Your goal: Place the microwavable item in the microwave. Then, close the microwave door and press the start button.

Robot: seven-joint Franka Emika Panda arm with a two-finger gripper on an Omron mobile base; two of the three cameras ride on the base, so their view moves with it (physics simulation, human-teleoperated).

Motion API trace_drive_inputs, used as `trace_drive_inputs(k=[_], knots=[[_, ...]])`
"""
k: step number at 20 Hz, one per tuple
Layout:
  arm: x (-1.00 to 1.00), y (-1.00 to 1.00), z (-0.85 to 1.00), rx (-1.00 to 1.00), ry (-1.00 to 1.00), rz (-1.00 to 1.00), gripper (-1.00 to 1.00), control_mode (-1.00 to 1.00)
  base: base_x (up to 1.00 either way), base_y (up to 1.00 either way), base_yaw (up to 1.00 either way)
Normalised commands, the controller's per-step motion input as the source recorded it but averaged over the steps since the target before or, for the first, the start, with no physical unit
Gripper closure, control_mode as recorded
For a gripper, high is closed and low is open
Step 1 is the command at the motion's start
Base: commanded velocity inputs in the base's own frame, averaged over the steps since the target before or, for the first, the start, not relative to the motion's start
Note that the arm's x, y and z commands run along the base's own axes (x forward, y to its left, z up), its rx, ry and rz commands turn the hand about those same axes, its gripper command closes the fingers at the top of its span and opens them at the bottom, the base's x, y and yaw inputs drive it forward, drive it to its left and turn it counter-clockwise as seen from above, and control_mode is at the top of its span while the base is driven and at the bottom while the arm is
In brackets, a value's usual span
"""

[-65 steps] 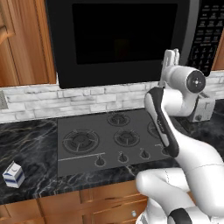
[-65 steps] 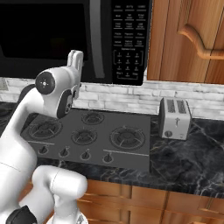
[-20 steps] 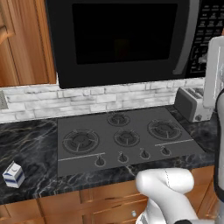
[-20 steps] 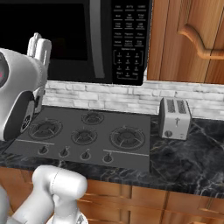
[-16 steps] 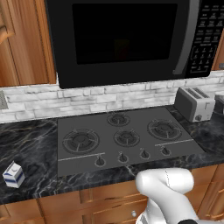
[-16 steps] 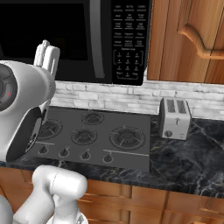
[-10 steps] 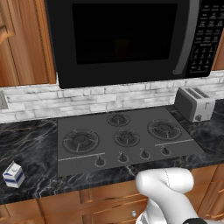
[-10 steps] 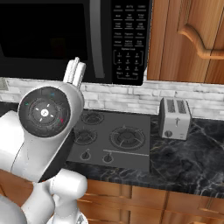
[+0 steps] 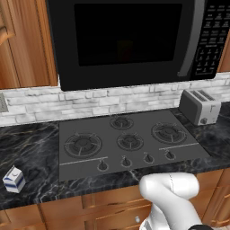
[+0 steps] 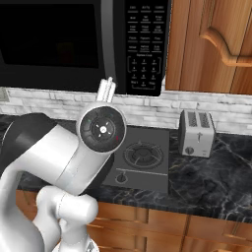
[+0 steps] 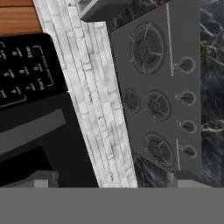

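Nearest, the gripper (image 10: 107, 89) rises at twelve o'clock from the wrist, jaws spread wide and holding nothing, seemingly raised toward the microwave door (image 9: 128, 38), which is shut and bars the cavity. Below lie the gas cooktop (image 9: 128, 141) and black marble counter (image 9: 31, 146), with a milk carton (image 9: 14, 179) at eight o'clock and a silver toaster (image 9: 200, 106) at three o'clock. Farthest, the microwave (image 10: 83, 42) with keypad (image 10: 145, 44); where the microwavable item is cannot be told.

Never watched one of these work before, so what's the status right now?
End effector open, empty, raised below the keypad. Microwave door shut. No cup in sight; milk carton on the counter's left. Nothing in the way.
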Motion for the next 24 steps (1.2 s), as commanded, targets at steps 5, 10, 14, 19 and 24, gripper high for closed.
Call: trace_drive_inputs(k=[5, 10, 14, 19, 24], knots=[[0.54, 0.01, -0.06, 0.00, -0.01, 0.00, -1.00, -1.00, 0.00, 0.00, 0.00], [0.42, 0.00, 0.10, 0.00, -0.10, 0.00, -1.00, -1.00, 0.00, 0.00, 0.00], [0.47, 0.00, 0.00, 0.00, -0.06, 0.00, -1.00, -1.00, 0.00, 0.00, 0.00], [0.37, 0.00, 0.00, 0.00, -0.02, 0.00, -1.00, -1.00, 0.00, 0.00, 0.00], [0.29, -0.07, 0.00, 0.00, 0.00, 0.00, -1.00, -1.00, 0.00, 0.00, 0.00]])
